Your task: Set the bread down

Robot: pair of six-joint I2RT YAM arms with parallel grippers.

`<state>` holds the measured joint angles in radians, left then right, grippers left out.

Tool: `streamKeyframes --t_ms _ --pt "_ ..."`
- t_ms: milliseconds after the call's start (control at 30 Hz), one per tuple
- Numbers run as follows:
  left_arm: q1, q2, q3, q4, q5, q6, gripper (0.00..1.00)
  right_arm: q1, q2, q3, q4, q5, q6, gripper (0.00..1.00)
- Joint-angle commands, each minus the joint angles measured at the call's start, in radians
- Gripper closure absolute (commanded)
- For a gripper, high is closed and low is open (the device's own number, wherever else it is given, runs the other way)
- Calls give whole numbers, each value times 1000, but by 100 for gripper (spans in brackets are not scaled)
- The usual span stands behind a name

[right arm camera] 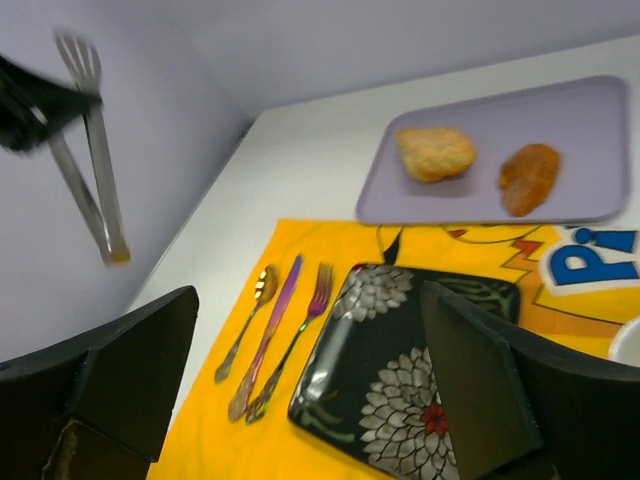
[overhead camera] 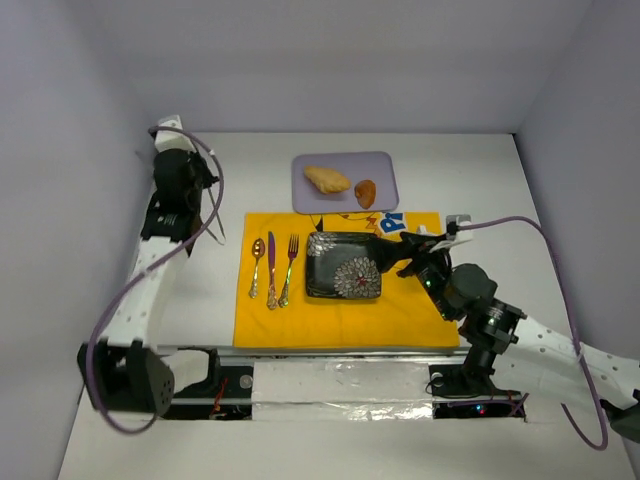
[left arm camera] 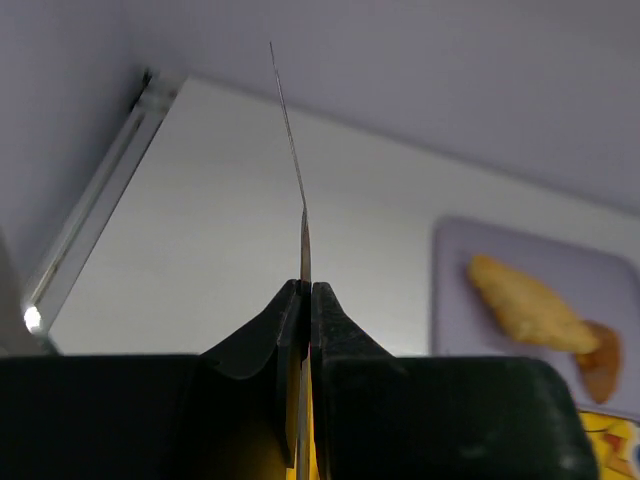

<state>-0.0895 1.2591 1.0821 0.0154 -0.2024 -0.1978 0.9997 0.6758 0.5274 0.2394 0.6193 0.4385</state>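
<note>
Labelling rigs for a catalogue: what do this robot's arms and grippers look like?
The left arm and right arm have white dotted links and black joints. A lavender cable loops along each. The gripper fingers are matte black wedges.

My left arm (overhead camera: 142,275) stretches forward along the left side. The left end effector (left arm camera: 305,295) is pinched tight on the thin metal tongs (left arm camera: 303,235). My right arm (overhead camera: 500,325) angles inward and high, and the right end effector (right arm camera: 310,295) is spread wide, gripping nothing.
</note>
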Motion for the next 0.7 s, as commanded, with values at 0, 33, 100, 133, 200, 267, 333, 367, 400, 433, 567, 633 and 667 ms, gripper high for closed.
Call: streamKeyframes --t_ms 0,33,100,133,200,267,333,367,400,433,567,633,667 --pt "4 -145 -75 79 156 -66 100 -3 27 60 48 -171 -6 1" --pt "-6 -192 -86 84 284 -83 100 -3 34 81 43 -187 8 0" --pt "-6 -220 -111 93 416 -112 100 -3 59 104 32 -228 31 0" --pt "-6 -233 -120 101 533 -142 100 -3 68 114 32 -243 60 0" --pt "-6 -280 -186 145 625 -196 100 -3 114 138 66 -330 101 0" --pt "-6 -346 -255 297 759 -315 100 -3 162 160 139 -422 170 0" --pt "-6 -380 -352 482 858 -412 100 -3 258 186 188 -568 230 0" --pt "-6 -406 -378 539 883 -495 100 -3 289 201 231 -608 249 0" --pt "-6 -415 -413 579 899 -526 100 -3 341 221 259 -691 262 0" --pt "-6 -423 -427 648 932 -552 100 -3 361 226 290 -716 290 0" --pt "-6 -451 -487 816 1015 -675 100 -3 456 253 368 -770 313 0" --pt "-6 -470 -517 897 1038 -733 100 11 508 272 367 -762 313 0" --pt "-6 -478 -528 932 1041 -756 100 20 522 273 371 -754 310 0"
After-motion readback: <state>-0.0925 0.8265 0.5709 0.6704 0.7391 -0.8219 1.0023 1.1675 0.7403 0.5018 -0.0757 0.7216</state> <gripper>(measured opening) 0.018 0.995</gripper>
